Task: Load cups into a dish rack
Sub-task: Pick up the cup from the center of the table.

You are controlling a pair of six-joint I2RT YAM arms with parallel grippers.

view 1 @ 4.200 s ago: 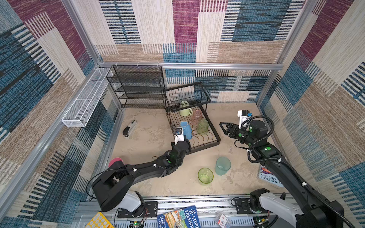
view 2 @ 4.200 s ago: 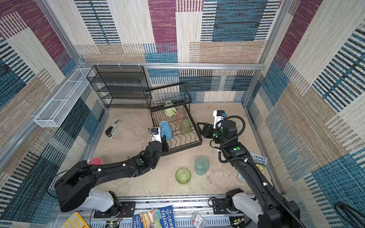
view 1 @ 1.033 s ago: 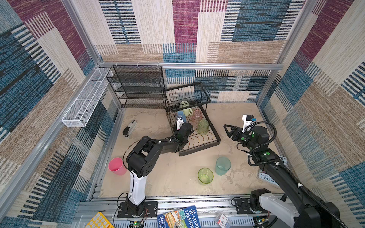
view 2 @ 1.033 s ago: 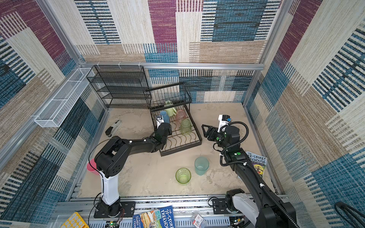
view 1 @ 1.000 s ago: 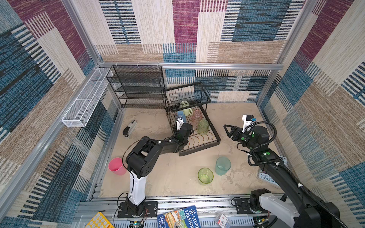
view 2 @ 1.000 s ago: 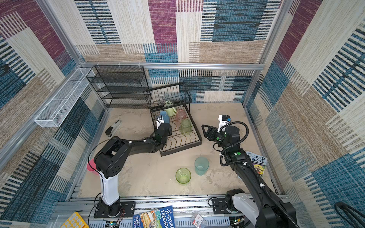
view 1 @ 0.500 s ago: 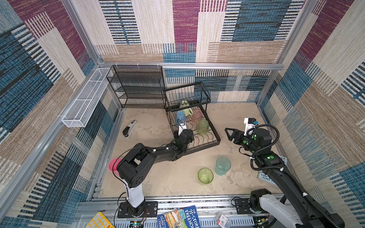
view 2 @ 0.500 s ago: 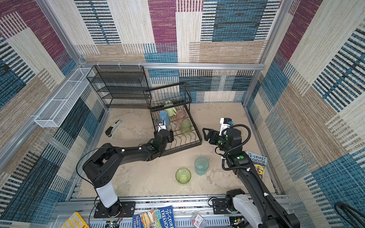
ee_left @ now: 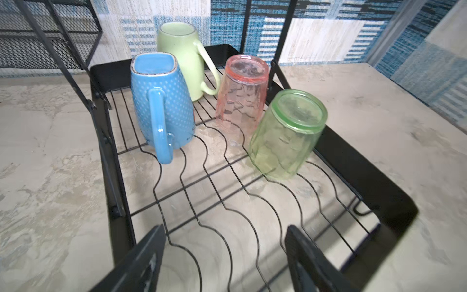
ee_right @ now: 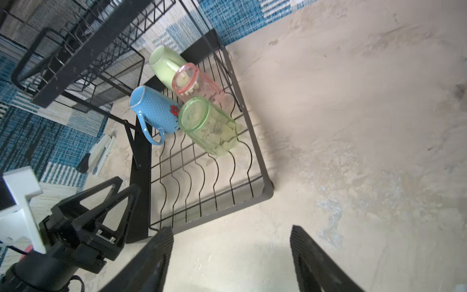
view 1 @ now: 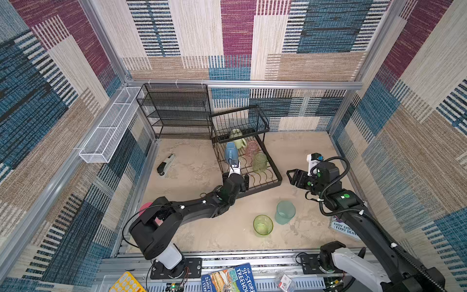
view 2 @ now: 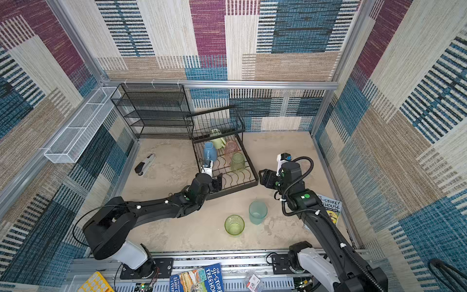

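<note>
We work on a sandy table (view 1: 217, 240), and the biggest thing on it is the black wire dish rack (view 1: 262, 188) toward the back. Its lower tray carries four cups, all mouth down and crowded into the far half: a pale green mug (view 1: 238, 139), a blue mug (view 1: 230, 153), a pink tumbler (view 1: 252, 149) and a green tumbler (view 1: 259, 163). The wavy slots nearer us are free, and we see nothing in the raised basket above. The left fingers (view 1: 242, 178) hover over the tray's near corner, spread wide and holding nothing. The right fingers (view 1: 293, 177) hang just off the rack's other near corner, likewise wide and bare. Three cups remain outside. A teal tumbler (view 1: 285, 212) and a loose green tumbler (view 1: 262, 225) stand upright just beside each other on the table in front of the rack, and a pink cup (view 1: 145, 208) sits at the table's left edge, mostly hidden behind the left arm. We judge the tumblers light, rigid and slick, perhaps breakable, so we would pinch the wall at the rim, one finger inside, and turn each over before setting it down.
</note>
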